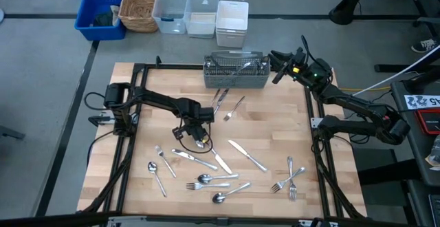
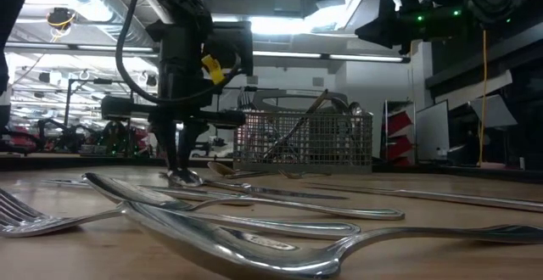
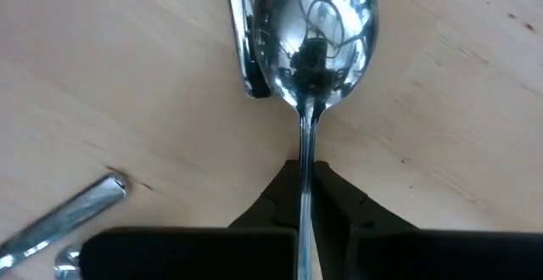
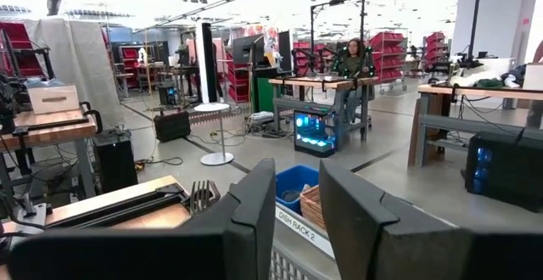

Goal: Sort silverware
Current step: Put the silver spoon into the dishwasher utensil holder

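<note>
Left gripper point(image 1: 199, 136) clenched on spoon point(image 3: 310, 34) handle, mid-table, bowl flat on wood. Right gripper point(image 1: 277, 60) hangs at 1 o'clock beside wire-mesh basket point(image 1: 237, 80), fingers apart, holding nothing.

Progress, judged: early. Few pieces stand in basket; most silverware point(image 1: 227, 179) scattered from 5 to 8 o'clock.

Unclear: basket contents by type, exact count. Knife point(image 3: 241, 51) beside spoon mostly cut off.

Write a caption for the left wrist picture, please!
Left gripper shut on a shiny spoon by its handle, over the wooden table.
</note>
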{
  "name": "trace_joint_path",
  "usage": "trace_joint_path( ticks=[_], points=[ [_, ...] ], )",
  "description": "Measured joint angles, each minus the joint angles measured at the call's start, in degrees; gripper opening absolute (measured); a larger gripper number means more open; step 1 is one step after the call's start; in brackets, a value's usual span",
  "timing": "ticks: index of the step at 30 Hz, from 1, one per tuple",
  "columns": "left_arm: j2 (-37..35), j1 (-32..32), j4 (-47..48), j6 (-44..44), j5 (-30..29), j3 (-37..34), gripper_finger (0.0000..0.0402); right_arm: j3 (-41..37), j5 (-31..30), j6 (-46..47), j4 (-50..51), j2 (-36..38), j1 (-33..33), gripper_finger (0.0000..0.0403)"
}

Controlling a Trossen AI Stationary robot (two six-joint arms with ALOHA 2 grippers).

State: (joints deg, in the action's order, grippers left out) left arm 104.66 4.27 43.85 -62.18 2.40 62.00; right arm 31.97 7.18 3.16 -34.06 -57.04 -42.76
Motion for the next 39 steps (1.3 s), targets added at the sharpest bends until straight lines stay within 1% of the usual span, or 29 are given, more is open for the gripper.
trace_joint_path(
  ticks=[5,14,19,22,26,29,34,39],
  points=[
    [-2.0,0.3,1.6,4.3,1.1,-0.3,0.0003,0.0,0.0,-0.3,-0.1,0.0,0.0,0.0094],
    [-5.3,1.8,1.9,15.6,3.7,-0.2,0.0003,0.0,0.0,-0.6,-0.2,0.0,0.0,0.0094],
    [-8.2,2.3,0.6,20.5,4.5,-0.1,0.0003,0.0,0.0,-1.0,-0.9,0.0,0.0,0.0094],
    [-10.6,3.1,-2.4,23.5,4.5,-0.1,0.0003,0.0,-0.1,-3.4,-1.1,0.5,0.0,0.0094],
    [-13.4,4.3,-10.1,29.0,4.5,-0.1,0.0003,0.0,-0.1,-5.2,-2.2,1.1,0.0,0.0094],
    [-15.1,5.4,-18.7,32.7,4.5,0.0,0.0005,0.0,-0.1,-5.2,-2.5,1.2,0.0,0.0094],
    [-15.1,7.2,-38.6,38.7,4.4,0.0,0.0003,0.0,-0.1,-5.9,-2.3,1.3,0.0,0.0094],
    [-12.0,8.6,-60.0,43.8,3.3,0.1,0.0006,0.0,-1.9,-9.6,-2.3,1.3,0.0,0.0094]
  ],
)
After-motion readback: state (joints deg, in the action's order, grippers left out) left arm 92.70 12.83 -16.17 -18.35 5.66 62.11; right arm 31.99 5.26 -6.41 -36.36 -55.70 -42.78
